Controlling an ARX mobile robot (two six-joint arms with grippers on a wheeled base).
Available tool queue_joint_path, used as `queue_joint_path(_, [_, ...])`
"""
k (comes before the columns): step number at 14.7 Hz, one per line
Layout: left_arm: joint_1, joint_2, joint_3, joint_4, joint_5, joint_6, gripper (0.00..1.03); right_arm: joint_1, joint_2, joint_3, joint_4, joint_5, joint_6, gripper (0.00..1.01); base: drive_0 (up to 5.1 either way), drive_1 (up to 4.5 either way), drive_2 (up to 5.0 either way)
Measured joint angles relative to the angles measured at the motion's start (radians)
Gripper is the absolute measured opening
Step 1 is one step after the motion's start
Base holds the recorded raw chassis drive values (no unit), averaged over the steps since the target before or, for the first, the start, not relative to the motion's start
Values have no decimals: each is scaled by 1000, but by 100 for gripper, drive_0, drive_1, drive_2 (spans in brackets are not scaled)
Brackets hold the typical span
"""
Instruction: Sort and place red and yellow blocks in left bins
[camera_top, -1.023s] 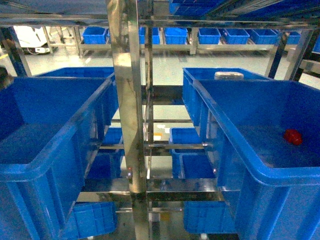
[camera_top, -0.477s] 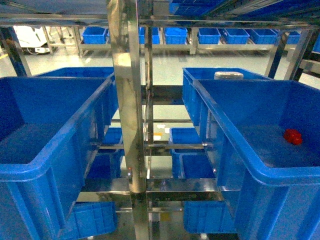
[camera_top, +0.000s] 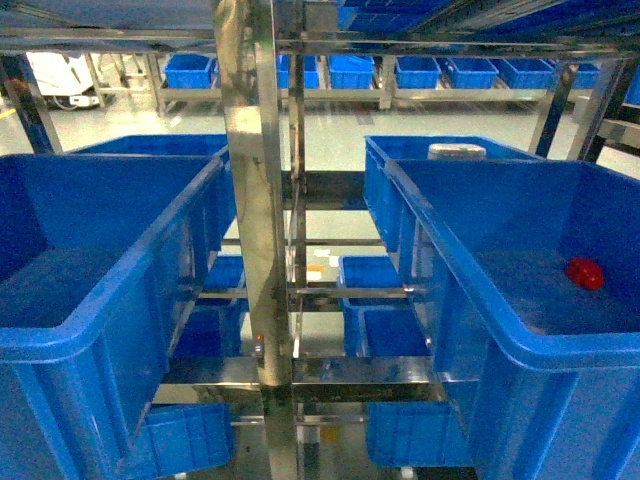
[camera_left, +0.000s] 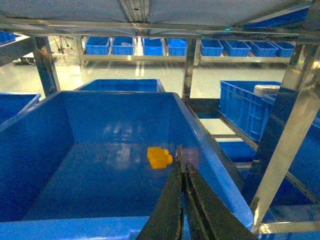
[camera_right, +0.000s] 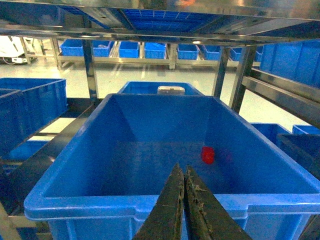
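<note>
Stainless steel shelving rack (camera_top: 255, 200) carries everything; its upright post splits the head view, one big crate each side, so each arm faces its own crate.

Front level: two large deep bright-blue plastic crates. Left crate (camera_top: 110, 330) also fills the left wrist view (camera_left: 100, 227); right crate (camera_top: 520, 345) fills the right wrist view (camera_right: 125, 202). More blue crates sit behind, below and on the far racks, too many to count reliably.

Left end effector (camera_left: 182, 165): fingers pressed together, holding nothing, hanging over the near rim of the left crate. Right end effector (camera_right: 181, 175): same, closed and empty, above the near rim of the right crate. Neither shows in the head view.

Blocks: two seen. One orange-yellow glossy plastic brick (camera_left: 159, 157) lies on the left crate's floor, right of centre, just beyond the fingertips in that view. One small red glossy plastic brick (camera_right: 208, 155) (camera_top: 585, 273) lies on the right crate's floor, toward its right wall.

Judgement: yellow looks sorted already; red is in the wrong crate and needs moving left.
</note>
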Motion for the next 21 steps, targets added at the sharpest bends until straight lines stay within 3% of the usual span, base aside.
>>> queue_joint_path(8, [0,-327,0,-303,0,0,2,0,-305,-1,-291,0,0,2,0,0,0])
queue_joint_path(15, [0,-476,0,-454,0,0,2,0,-451,-1,-439,0,0,2,0,0,0])
queue_joint_path(16, [0,-516,1,-508,0,0,2,0,-551,0,-591,-1,0,2,0,0,0])
queue_joint_path(17, [0,-630,0,-647,-2,0,2,0,-610,1,-585,0,0,2,0,0,0])
queue_joint_path(19, [0,-644,0,-645,-1,1,2,0,-612,-1,-608,2,0,2,0,0,0])
queue_joint_path(20, [0,-644,0,-639,0,0,2,0,-612,-1,-606,3,0,4,0,0,0])
queue_joint_path(21, [-1,-644,0,-634,0,1,14,0,-612,-1,-607,3,0,17,0,0,0])
